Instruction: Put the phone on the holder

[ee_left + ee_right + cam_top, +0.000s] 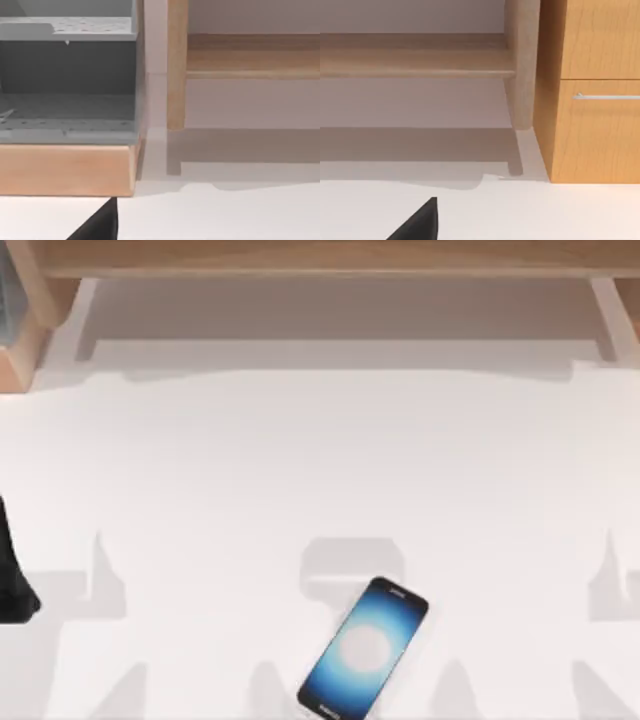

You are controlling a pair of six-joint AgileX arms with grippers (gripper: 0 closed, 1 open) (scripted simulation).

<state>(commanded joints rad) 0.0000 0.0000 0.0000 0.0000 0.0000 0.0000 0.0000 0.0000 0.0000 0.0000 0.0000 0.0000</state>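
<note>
Top view | phone (364, 650) flat, near edge | left hand (14, 575) far left, grip unclear

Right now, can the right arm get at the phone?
Probably yes. The phone lies flat and alone on the white table, near the front edge just right of centre, with nothing around it to block a descent from above.

slim black-framed blue-screened phone (364, 649): glass face looking glossy, smooth | flat white desk (300, 460): appearing matt, smooth | light wooden drawer cabinet (592, 90): showing grained wood, satin finish | slim silver handle (607, 96): looking metallic
</note>
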